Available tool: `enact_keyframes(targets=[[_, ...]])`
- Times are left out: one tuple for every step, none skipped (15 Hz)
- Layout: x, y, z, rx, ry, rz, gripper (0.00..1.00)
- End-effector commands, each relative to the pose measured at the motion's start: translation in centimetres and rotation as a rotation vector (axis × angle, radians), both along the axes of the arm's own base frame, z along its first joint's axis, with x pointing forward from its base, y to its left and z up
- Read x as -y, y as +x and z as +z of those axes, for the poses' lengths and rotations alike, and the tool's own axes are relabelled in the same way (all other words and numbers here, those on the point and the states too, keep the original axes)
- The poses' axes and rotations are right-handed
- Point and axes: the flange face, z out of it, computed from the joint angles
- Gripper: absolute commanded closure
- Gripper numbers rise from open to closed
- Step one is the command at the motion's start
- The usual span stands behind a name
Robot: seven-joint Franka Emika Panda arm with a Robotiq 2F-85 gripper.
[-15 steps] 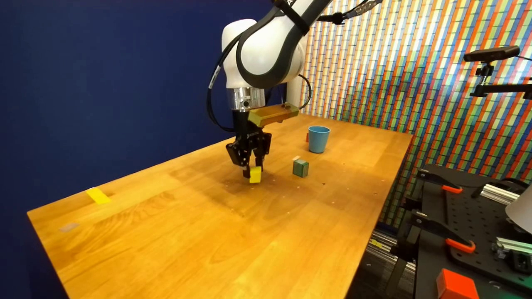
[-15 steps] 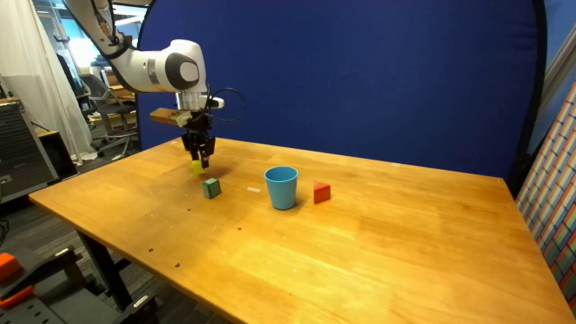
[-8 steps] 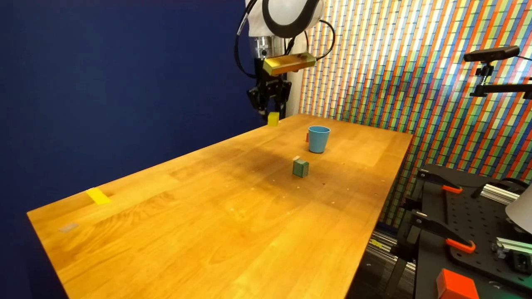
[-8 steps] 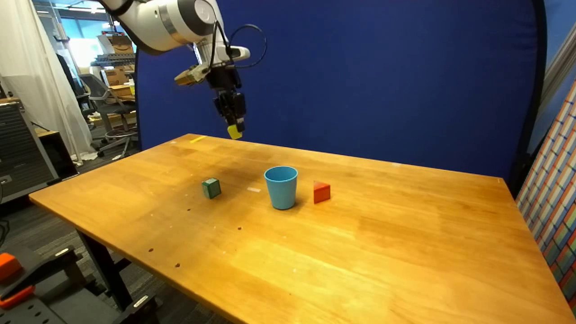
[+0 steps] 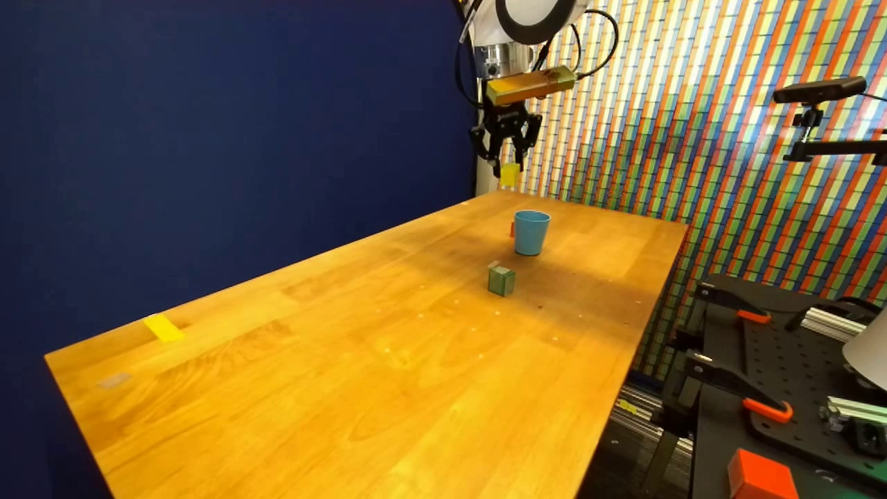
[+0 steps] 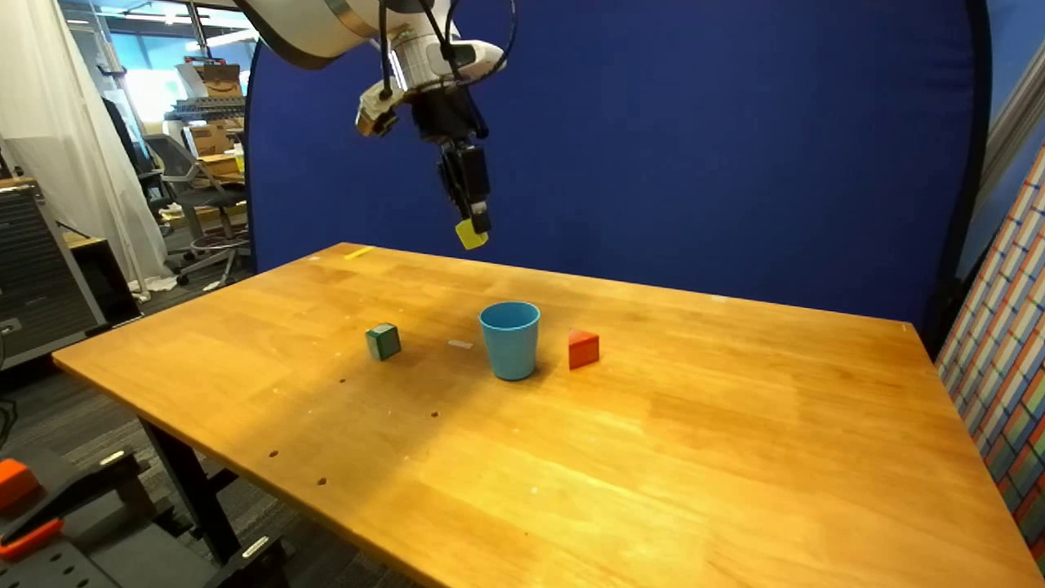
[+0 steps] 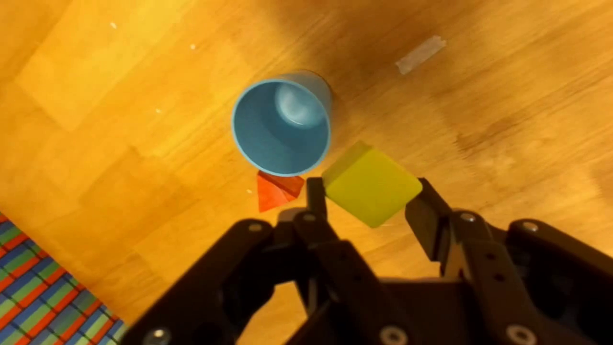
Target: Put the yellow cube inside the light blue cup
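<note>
Pincer (image 5: 509, 168) clasps yellow cube (image 7: 376, 188) above wood-grained table (image 6: 718, 457).

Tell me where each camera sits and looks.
In an exterior view: near a table end, facing the striped wall; arm, gripper show.
In an exterior view: near a table side, facing the blue screen; arm, gripper show.
Wrist view: on the arm, facing down at the cup; gripper shows.
Both exterior views share the green block.
</note>
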Motion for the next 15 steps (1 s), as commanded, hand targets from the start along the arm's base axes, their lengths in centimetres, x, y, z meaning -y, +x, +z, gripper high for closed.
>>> enact_keyframes(targets=[[2.6,-1.8,-0.5,-0.004,-0.005,-0.081,0.79],[3.3,-2.1,-1.0,-0.009,-0.008,-0.099,0.79],[3.9,-2.3,-1.3,-0.014,-0.002,-0.116,0.79],[4.4,-2.6,-1.6,-0.017,-0.005,-0.129,0.79],[4.8,-2.8,-1.8,-0.023,0.001,-0.14,0.7],[5.1,-3.0,-2.0,-0.028,0.003,-0.152,0.29],[5.3,-3.1,-2.1,-0.028,-0.002,-0.16,0.27],[5.5,-3.2,-2.2,-0.033,-0.002,-0.164,0.21],[5.6,-3.3,-2.1,-0.033,0.0,-0.168,0.12],[5.6,-3.4,-2.1,-0.034,0.004,-0.172,0.06],[5.5,-3.6,-2.1,-0.051,0.017,-0.176,0.01],[5.5,-2.9,-3.0,-0.057,0.003,-0.159,0.15],[5.5,-2.9,-3.1,-0.059,0.003,-0.159,0.08],[5.4,-3.0,-3.2,-0.061,0.004,-0.159,0.01],[5.4,-3.0,-3.2,-0.062,0.004,-0.159,0.0]])
